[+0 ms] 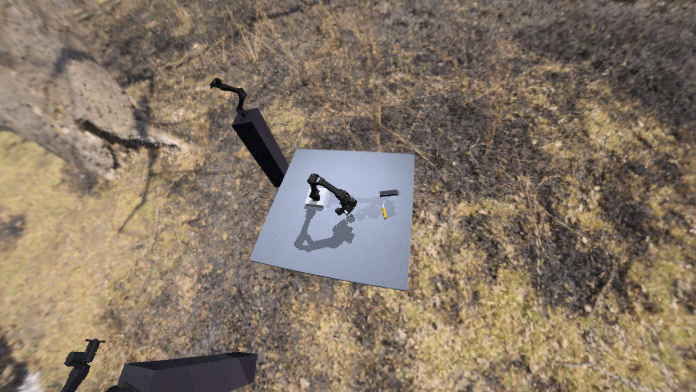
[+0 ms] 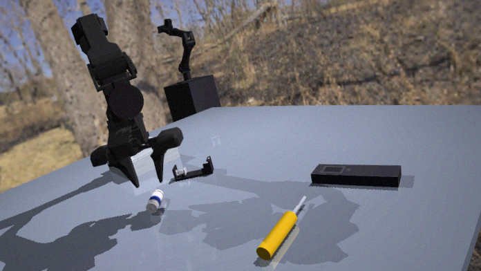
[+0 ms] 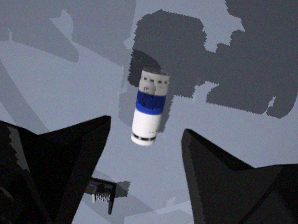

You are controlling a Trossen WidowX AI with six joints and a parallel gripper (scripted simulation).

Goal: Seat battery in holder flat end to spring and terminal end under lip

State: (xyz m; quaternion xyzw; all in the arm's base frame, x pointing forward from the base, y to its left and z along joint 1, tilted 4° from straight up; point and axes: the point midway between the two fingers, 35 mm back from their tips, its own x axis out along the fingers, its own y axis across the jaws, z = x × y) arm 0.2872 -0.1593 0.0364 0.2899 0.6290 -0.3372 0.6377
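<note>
Battery [image 2: 154, 200] – below parted gripper [image 2: 149, 181]

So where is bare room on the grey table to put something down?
The grey table is bare beyond the flat black box, and along its near edge left of the yellow-handled screwdriver. It is crowded around the open gripper, white blue-banded battery and black holder.

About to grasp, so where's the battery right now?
In the exterior view the battery lies on the table, below the open tool and left of the empty holder.
</note>
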